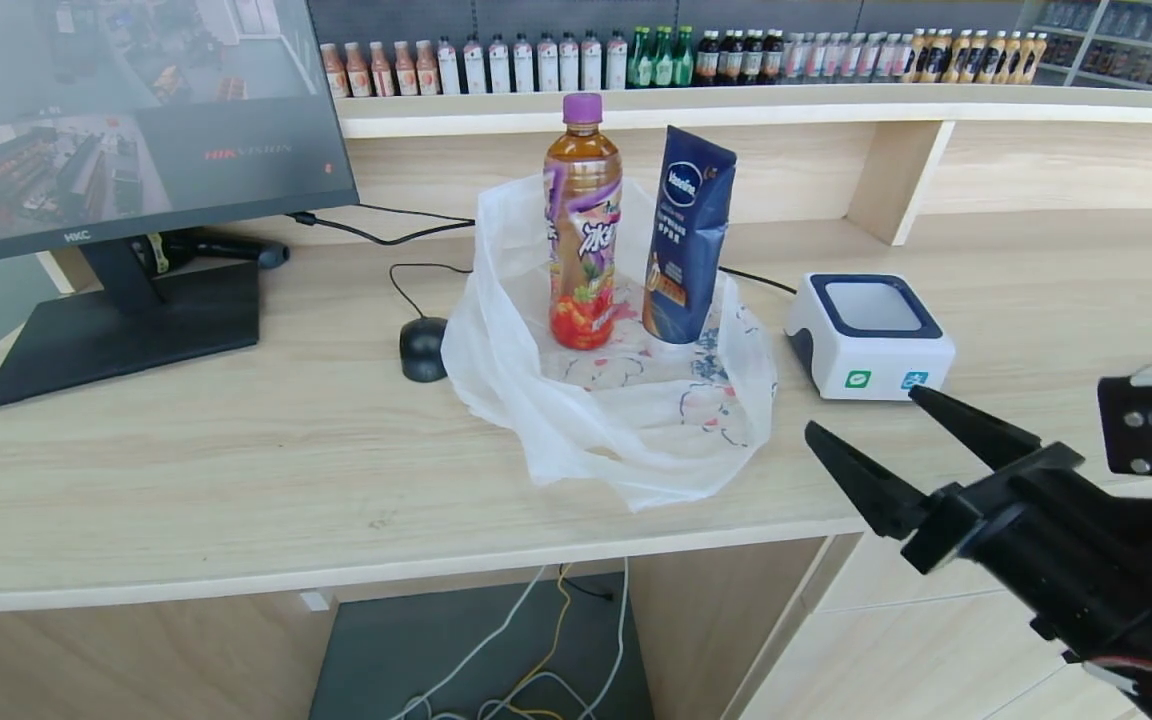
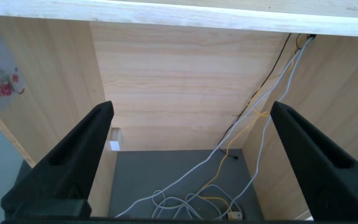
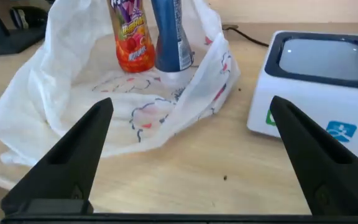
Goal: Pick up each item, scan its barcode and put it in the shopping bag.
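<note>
A tea bottle with a purple cap and a dark blue lotion tube stand upright inside the white shopping bag in the middle of the counter. Both show in the right wrist view, bottle and tube, within the bag. The white barcode scanner sits just right of the bag. My right gripper hovers open and holding nothing off the counter's front right edge, pointing toward bag and scanner. My left gripper is open below the counter, facing the cabinet's wooden back panel.
A monitor on its black stand occupies the counter's left. A black mouse lies just left of the bag. A raised shelf with drink bottles runs along the back. Loose cables hang under the counter.
</note>
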Robot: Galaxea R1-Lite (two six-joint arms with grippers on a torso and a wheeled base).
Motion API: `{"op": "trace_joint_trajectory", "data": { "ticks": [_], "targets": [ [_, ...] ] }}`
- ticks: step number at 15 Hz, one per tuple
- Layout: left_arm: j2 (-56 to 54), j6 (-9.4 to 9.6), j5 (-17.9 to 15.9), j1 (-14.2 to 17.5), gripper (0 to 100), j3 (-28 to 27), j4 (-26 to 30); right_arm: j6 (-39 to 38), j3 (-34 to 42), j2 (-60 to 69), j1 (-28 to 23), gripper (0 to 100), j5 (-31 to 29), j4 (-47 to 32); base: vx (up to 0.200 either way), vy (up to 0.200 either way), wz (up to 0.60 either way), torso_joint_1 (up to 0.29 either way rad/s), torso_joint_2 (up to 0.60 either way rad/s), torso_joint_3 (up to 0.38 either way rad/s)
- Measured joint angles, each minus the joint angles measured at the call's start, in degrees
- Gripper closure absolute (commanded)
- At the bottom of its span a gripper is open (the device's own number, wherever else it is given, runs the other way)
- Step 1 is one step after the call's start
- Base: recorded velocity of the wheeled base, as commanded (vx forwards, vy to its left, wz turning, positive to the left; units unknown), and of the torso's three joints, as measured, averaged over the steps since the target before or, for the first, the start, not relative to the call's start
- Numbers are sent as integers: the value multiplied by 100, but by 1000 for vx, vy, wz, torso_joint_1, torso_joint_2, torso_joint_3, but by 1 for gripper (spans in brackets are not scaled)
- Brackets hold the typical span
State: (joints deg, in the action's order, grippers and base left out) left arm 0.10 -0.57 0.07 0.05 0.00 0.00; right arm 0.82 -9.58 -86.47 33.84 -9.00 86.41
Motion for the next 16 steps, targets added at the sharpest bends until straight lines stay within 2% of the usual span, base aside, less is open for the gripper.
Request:
{"op": "trace_joint_trajectory", "data": {
  "ticks": [2, 4, 7, 8, 11, 14, 16],
  "targets": [
    [0, -2, 0, 0, 0, 0, 0, -2, 683, 277, 15, 0, -4, 238, 0, 0, 0, 0, 0, 0],
    [0, -2, 0, 0, 0, 0, 0, -22, 892, 616, 22, 0, -13, 222, 0, 0, 0, 0, 0, 0],
    [0, -2, 0, -2, 0, 0, 0, -30, 948, 1226, 15, 0, 5, -563, 0, 0, 0, 0, 0, 0],
    [0, -2, 0, -5, 0, 0, 0, -33, 953, 1510, 20, 0, 13, -1051, 0, 0, 0, 0, 0, 0],
    [0, -2, 0, 0, 0, 0, 0, -11, 958, 2795, 55, 0, 93, -3200, 0, 0, 0, 0, 0, 0],
    [0, -2, 0, 0, 0, 0, 0, 218, 918, 4741, 100, 0, 402, -6036, 0, 0, 0, 0, 0, 0],
    [0, 0, 0, 0, 0, 0, 0, 363, 879, 5962, 124, 0, 550, -7500, 0, 0, 0, 0, 0, 0]
  ]
}}
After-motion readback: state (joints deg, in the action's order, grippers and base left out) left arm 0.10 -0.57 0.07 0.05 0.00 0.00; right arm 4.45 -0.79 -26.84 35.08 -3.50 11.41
